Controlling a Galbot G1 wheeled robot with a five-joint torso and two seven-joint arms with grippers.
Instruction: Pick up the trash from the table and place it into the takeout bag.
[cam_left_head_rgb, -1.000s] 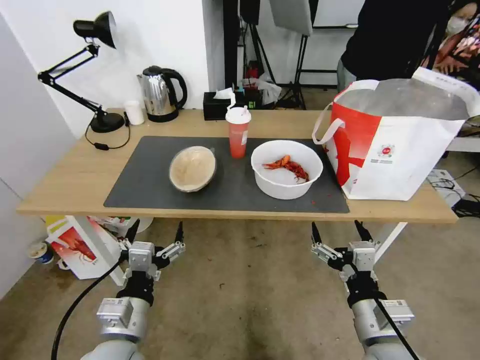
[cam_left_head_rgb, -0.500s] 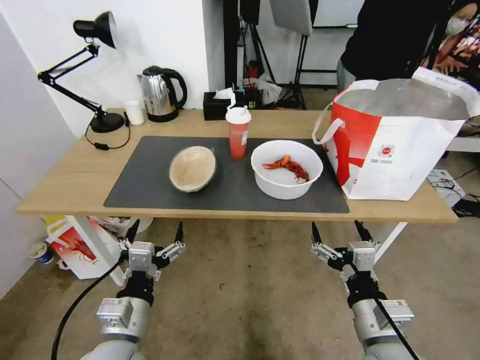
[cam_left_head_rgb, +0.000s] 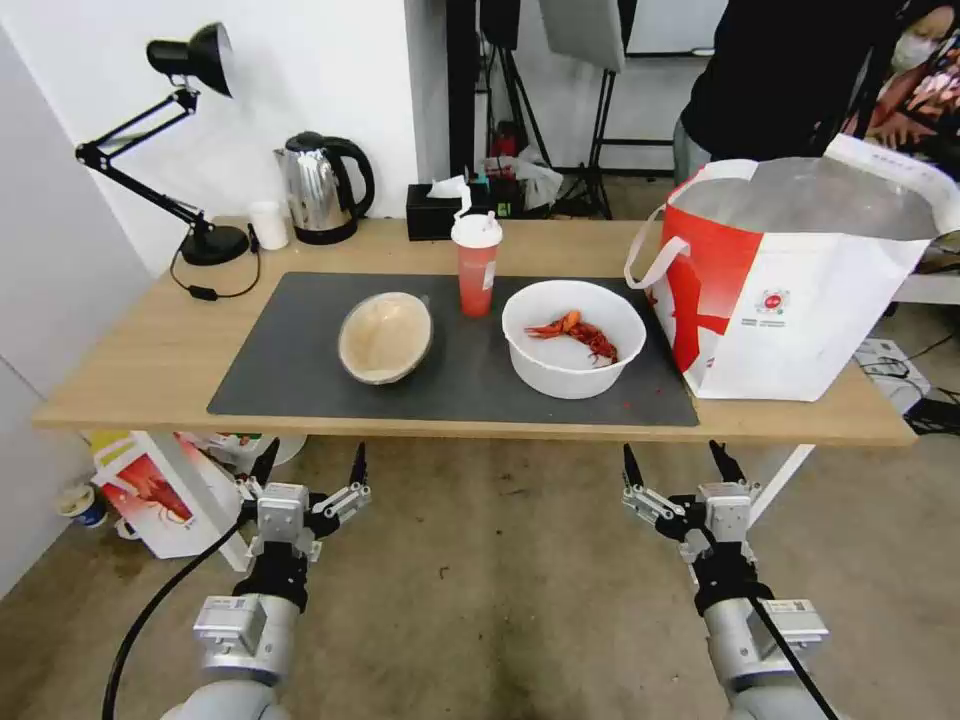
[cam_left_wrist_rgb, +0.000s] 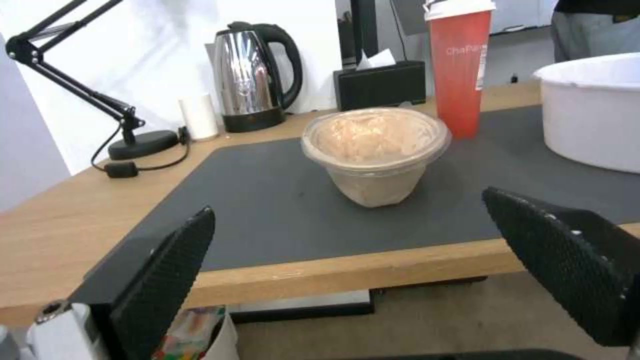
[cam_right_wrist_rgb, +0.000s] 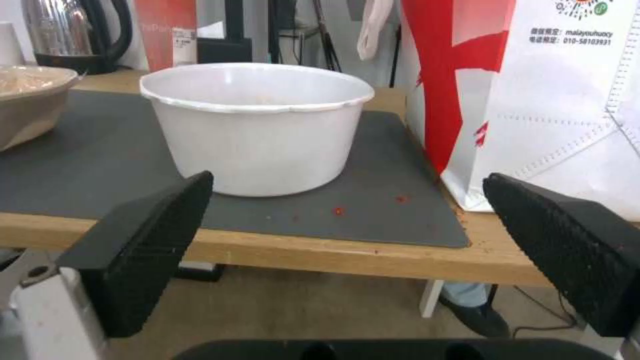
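Trash is all sitting on the dark grey mat (cam_left_head_rgb: 300, 370) on the table (cam_left_head_rgb: 120, 370). The beige bowl (cam_left_head_rgb: 385, 337) is mid-mat and tipped a bit. The red cup (cam_left_head_rgb: 477, 265) with its white lid stands upright near the mat's back edge. The white bowl (cam_left_head_rgb: 573, 338) with crayfish shells (cam_left_head_rgb: 578, 333) sits toward the mat's right end. Takeout bag (cam_left_head_rgb: 790, 280) stands open at the table's right end, just beside the white bowl, just off the mat's right edge. Left gripper (cam_left_head_rgb: 308, 466) and right gripper (cam_left_head_rgb: 677, 463) both hang below the table's front edge, out over the floor, fingers spread wide with nothing in them. Kettle (cam_left_head_rgb: 320, 188), lamp (cam_left_head_rgb: 190, 140) and tissue box (cam_left_head_rgb: 437, 210) line the back edge.
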